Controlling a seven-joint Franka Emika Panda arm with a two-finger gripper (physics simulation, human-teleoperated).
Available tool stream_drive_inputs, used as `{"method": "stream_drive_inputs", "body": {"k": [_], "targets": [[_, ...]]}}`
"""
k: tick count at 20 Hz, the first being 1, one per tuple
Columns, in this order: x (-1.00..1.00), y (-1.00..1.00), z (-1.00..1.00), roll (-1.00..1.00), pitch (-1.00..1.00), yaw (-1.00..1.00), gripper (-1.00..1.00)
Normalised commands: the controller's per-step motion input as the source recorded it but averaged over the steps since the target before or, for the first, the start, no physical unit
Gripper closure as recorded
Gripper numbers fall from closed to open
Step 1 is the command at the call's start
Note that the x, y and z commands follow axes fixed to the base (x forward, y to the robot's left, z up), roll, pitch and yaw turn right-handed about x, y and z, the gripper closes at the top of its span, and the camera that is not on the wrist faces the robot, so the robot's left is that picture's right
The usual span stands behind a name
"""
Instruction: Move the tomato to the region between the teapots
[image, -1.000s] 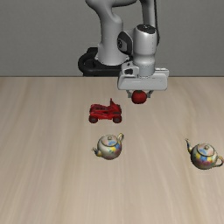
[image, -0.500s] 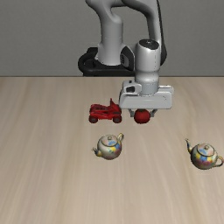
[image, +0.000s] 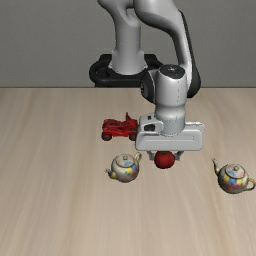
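A red tomato [image: 166,158] hangs just above the wooden table [image: 60,215], with my gripper [image: 167,156] shut on it from two sides. Two small white painted teapots stand on the table: one teapot [image: 124,167] to the exterior view's left of the tomato, the other teapot [image: 234,177] farther off to the exterior view's right. The tomato sits between them, closer to the left one. The gripper's body hides the top of the tomato.
A red toy car [image: 120,127] lies on the table behind the left teapot, just left of my arm [image: 168,90]. The robot's black base [image: 108,72] stands at the table's far edge.
My gripper has carried the tomato forward and slightly to the exterior view's right, down from beside the toy car to the line between the two teapots.
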Motion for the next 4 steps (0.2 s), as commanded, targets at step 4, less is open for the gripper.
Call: {"method": "stream_drive_inputs", "body": {"k": [4], "targets": [[0.50, 0.50, 0.00, 0.00, 0.00, 0.00, 1.00]]}}
